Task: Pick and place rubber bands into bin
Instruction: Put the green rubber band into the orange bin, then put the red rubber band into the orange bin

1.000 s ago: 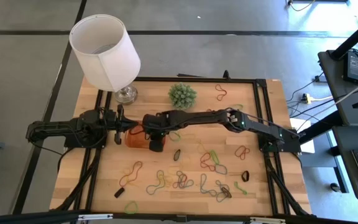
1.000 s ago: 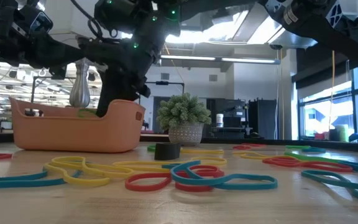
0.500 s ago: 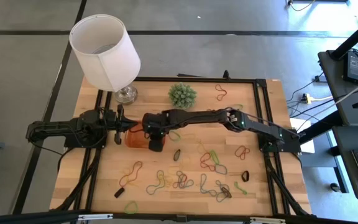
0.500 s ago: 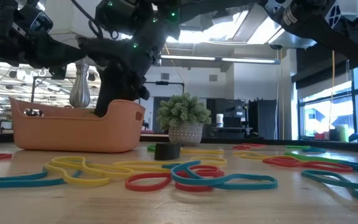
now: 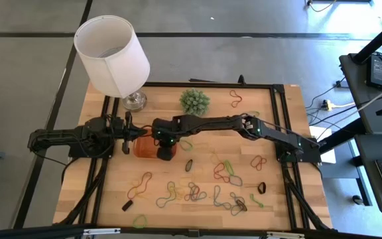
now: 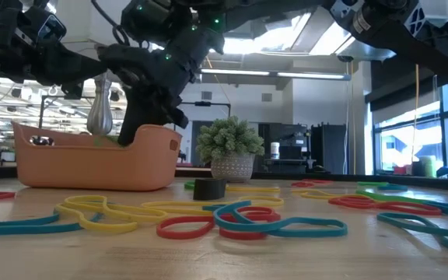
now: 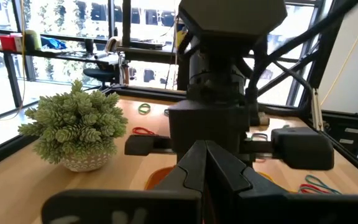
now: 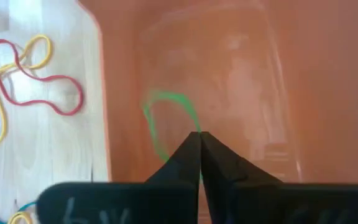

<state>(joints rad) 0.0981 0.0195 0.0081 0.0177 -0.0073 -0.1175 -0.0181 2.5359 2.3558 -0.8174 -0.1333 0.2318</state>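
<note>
Nearby, lamp (image 5: pixel 113 54) and plant (image 5: pixel 194 101) flank the bin (image 6: pixel 92 159).

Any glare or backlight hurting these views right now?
Low view: bright ceiling lights leave the arms dark against them, though the bin reads clearly. Left wrist view: windows glare behind the plant. Right wrist view: even light, green band clear in the bin.
</note>
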